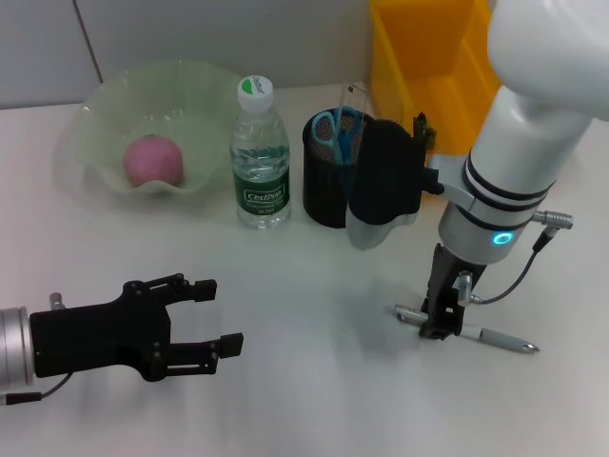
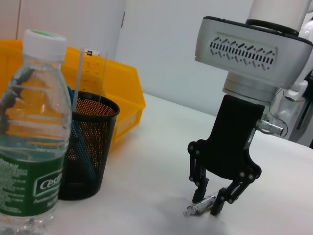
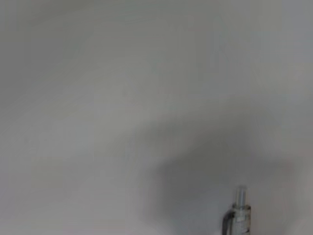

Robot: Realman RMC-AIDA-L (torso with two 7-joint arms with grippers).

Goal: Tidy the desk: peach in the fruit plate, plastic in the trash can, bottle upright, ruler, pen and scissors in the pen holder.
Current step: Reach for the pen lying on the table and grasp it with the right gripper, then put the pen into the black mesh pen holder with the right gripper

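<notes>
A silver pen (image 1: 495,336) lies on the white table at the front right. My right gripper (image 1: 441,328) stands straight down over its left part, shut on the pen (image 2: 195,209), which rests on the table. The pen's back end shows in the right wrist view. A pink peach (image 1: 152,160) sits in the green glass fruit plate (image 1: 95,105). The bottle (image 1: 260,157) stands upright. Blue scissors (image 1: 335,133) and a clear ruler (image 1: 354,95) stand in the black mesh pen holder (image 1: 324,195). My left gripper (image 1: 217,319) hovers open at the front left. A plastic bottle is in view.
The yellow trash can (image 1: 419,57) stands at the back right behind the pen holder (image 2: 88,147). The bottle (image 2: 29,147) and the holder stand close together mid-table. My right arm's black wrist block (image 1: 385,181) hangs just beside the holder.
</notes>
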